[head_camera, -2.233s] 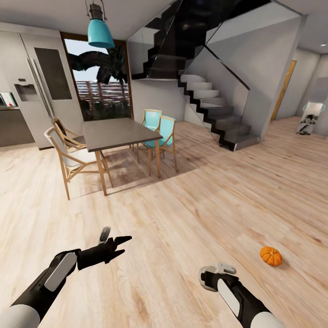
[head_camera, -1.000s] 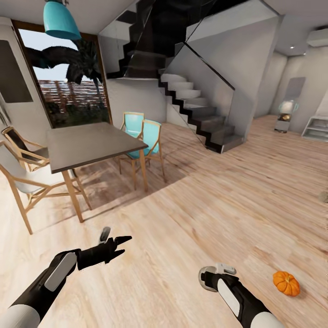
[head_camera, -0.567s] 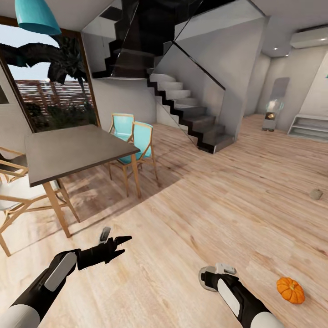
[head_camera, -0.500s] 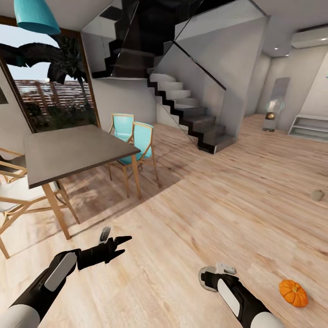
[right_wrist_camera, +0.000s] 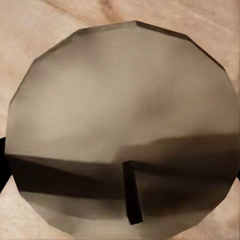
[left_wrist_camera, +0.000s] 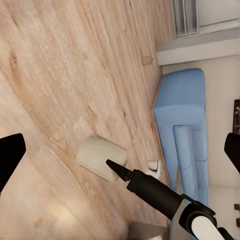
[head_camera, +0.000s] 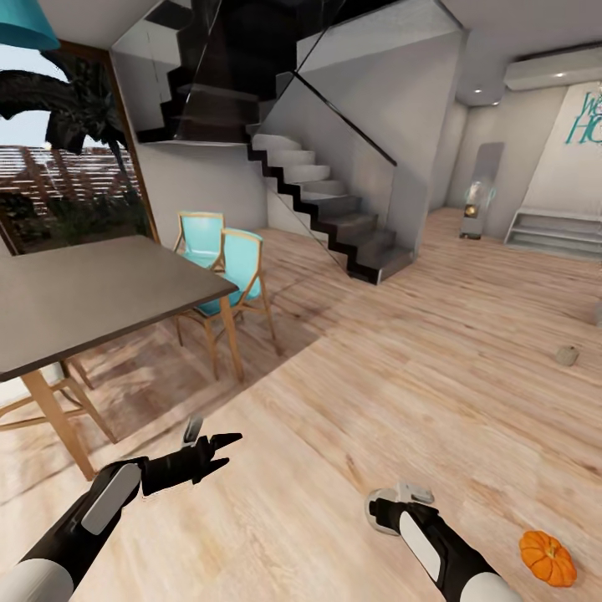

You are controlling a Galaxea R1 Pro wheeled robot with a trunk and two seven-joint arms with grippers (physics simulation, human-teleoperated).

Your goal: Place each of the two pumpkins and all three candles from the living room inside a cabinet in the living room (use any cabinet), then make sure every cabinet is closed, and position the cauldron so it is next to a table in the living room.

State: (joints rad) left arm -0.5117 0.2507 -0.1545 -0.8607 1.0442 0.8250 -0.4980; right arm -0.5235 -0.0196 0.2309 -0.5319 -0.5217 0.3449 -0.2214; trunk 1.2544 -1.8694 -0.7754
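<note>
The pumpkin lies on the wooden floor just beside the right arm, nearer the lower right corner of the head view than a moment ago; the staircase and dining table have slid leftward too, so the camera is swinging right, not the fruit rolling. The right claw pinches a pale round candle. The left claw hangs spread and empty. No cabinet appears yet, so stowing probably waits on more turning.

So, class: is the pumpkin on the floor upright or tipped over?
Upright: the pumpkin lies on the floor, its stem pointing up.
</note>
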